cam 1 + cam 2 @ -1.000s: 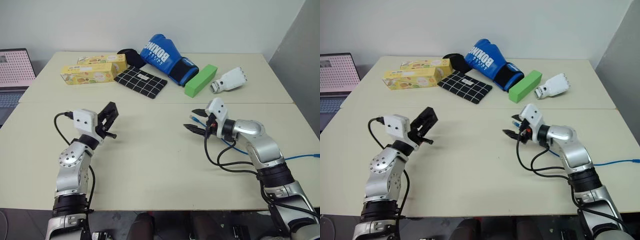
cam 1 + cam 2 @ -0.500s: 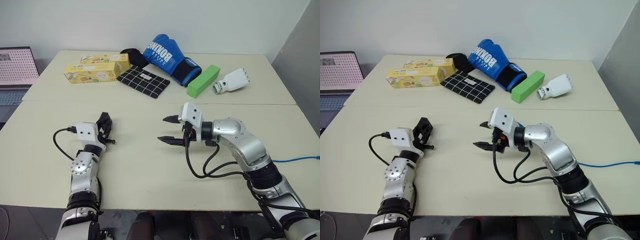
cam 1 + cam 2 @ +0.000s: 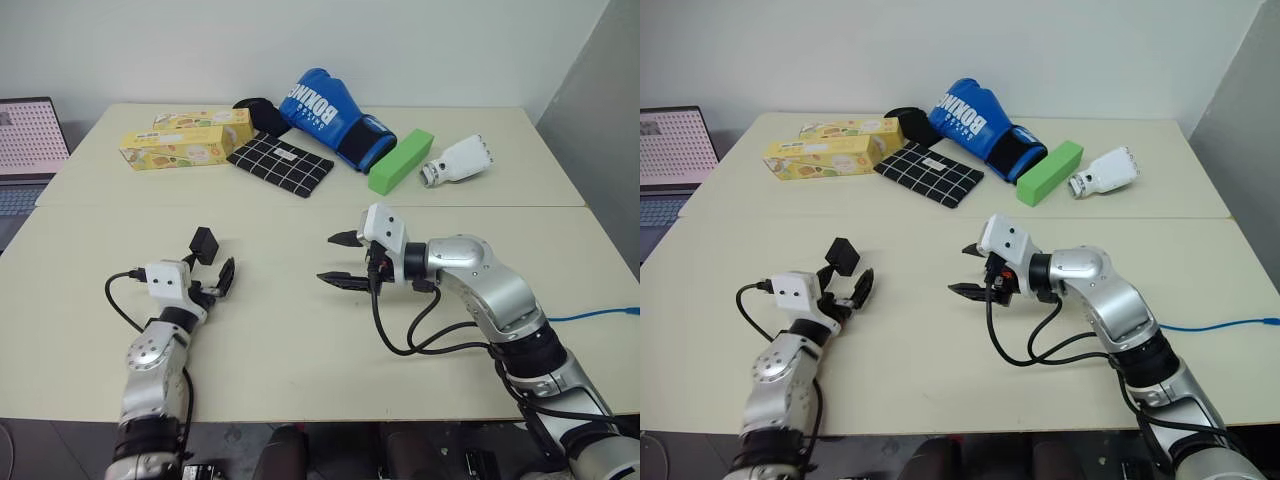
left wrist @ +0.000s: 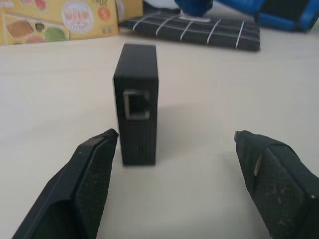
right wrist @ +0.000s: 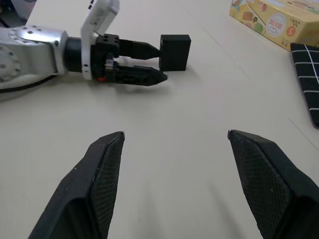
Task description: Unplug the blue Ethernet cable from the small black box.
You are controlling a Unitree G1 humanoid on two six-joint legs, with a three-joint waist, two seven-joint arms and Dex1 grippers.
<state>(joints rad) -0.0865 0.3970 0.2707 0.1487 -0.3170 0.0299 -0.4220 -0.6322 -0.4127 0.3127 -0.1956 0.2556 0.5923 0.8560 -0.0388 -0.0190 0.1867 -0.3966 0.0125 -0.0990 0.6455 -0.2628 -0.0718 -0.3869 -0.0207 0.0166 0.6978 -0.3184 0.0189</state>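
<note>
The small black box [image 3: 203, 245] stands on edge on the table [image 3: 300, 330], its port [image 4: 135, 105] empty and facing my left gripper. My left gripper [image 3: 215, 276] is low over the table just short of the box and open; the box sits ahead of the fingertips, close to one finger [image 4: 92, 181], untouched. My right gripper [image 3: 326, 258] hovers open and empty at the table's middle, pointing toward the left gripper [image 5: 149, 62] and the box [image 5: 175, 51]. A stretch of the blue Ethernet cable [image 3: 600, 316] lies at the table's right edge; its plug is hidden.
Along the far side lie two yellow cartons [image 3: 185, 140], a black cloth with a white grid [image 3: 280, 165], a blue boxing glove [image 3: 330, 115], a green block [image 3: 400, 160] and a white object [image 3: 458, 160]. A laptop [image 3: 25, 140] sits far left.
My left gripper sank toward the table and opened, letting go of the small black box, which now stands on the table. My right gripper swung left at first, then stayed put.
</note>
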